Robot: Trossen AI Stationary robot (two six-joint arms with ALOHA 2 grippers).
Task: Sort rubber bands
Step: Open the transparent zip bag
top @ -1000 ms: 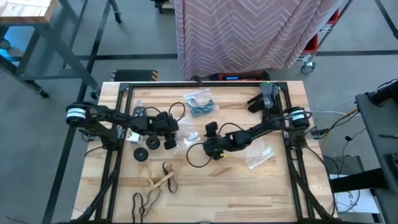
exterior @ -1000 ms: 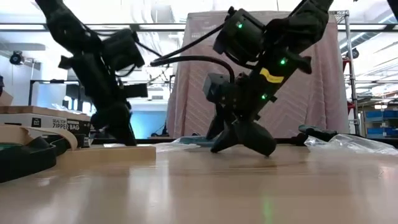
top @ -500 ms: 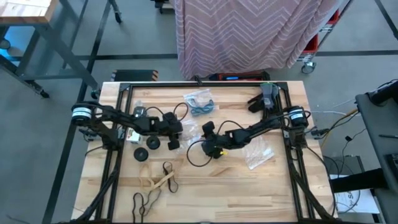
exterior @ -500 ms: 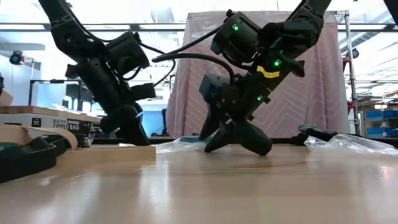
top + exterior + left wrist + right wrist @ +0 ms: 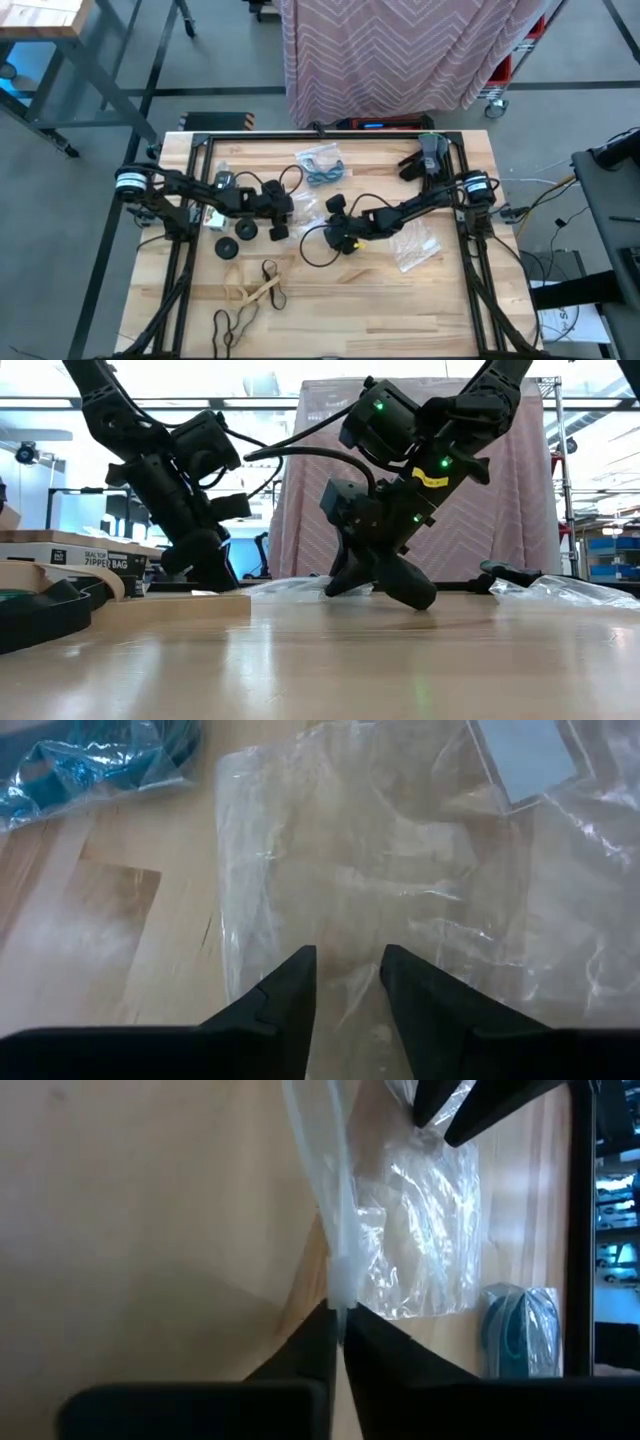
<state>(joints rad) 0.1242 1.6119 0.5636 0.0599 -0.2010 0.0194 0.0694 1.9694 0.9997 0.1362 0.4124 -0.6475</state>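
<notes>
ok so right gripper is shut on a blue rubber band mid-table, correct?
Not a rubber band. The right wrist view shows the right gripper shut on the edge of a clear plastic bag. It is mid-table, as you said.

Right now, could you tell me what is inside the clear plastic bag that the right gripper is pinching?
The right gripper is shut on an edge of the clear plastic bag. Only wood grain of the table shows through it; no rubber bands appear inside. Its folded parts are harder to see through.
</notes>
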